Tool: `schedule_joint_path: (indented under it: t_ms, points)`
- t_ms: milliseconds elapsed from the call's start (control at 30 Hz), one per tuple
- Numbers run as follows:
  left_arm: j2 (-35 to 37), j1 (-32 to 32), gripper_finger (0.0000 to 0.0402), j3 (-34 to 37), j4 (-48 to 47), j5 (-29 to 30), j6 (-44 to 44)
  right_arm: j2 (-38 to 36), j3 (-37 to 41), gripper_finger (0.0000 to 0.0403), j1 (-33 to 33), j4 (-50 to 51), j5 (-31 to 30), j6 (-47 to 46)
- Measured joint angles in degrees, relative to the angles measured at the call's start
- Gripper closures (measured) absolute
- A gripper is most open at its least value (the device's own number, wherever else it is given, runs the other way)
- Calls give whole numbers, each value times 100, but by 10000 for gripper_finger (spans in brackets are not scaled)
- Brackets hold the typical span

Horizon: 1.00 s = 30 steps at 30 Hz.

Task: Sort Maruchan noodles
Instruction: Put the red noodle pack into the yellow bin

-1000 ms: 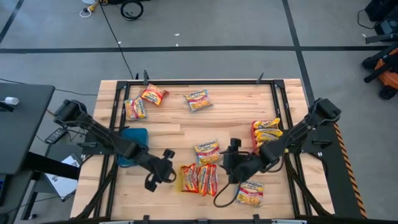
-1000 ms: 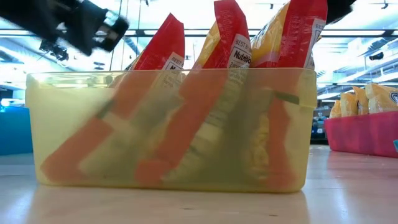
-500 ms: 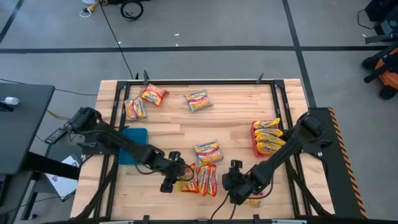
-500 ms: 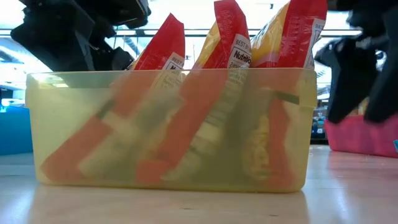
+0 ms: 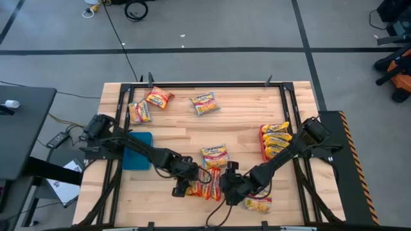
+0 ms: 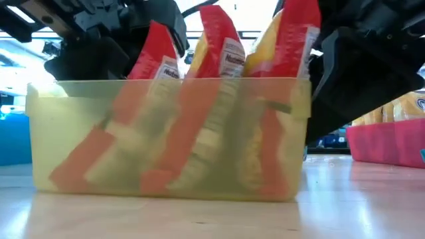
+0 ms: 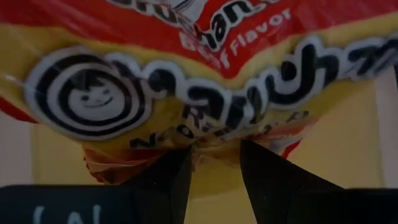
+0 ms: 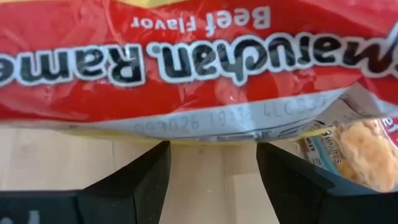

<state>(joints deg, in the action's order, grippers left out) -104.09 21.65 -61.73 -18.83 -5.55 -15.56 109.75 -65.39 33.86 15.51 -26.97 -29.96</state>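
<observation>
Packets (image 5: 205,183) in the yellow tray (image 6: 166,139) crowd both spread-fingered grippers, left gripper (image 7: 214,163) and right gripper (image 8: 211,168), so each should close squarely on the tray's rim alone.

Two dark, near-black robot arms, each built of slim jointed segments with bulkier rounded housings at the joints. The left arm's gripper (image 5: 184,187) and the right arm's gripper (image 5: 227,190) are chunky black blocks. Seen close, each gripper's two fingers (image 8: 134,180) are matte black, flat-sided wedges.

Yellow translucent bin (image 6: 166,139); red-and-yellow noodle packets (image 6: 219,46) inside. Pink-red tray (image 6: 392,141); blue tray (image 5: 137,151).
</observation>
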Motion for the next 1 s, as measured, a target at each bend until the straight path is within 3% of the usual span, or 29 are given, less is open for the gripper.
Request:
schedule_joint_path:
  t_ms: [367, 767, 1000]
  points:
    - [57, -16, 260, 41, 322, 241, 597, 2, 13, 158, -176, -125, 45, 302]
    - [139, 70, 260, -1200, -2096, 534, 407, -4, -19, 158, -154, -29, 225, 132]
    - [139, 70, 260, -1380, -2843, 510, 267, -4, -19, 158, -140, 18, 285, 105]
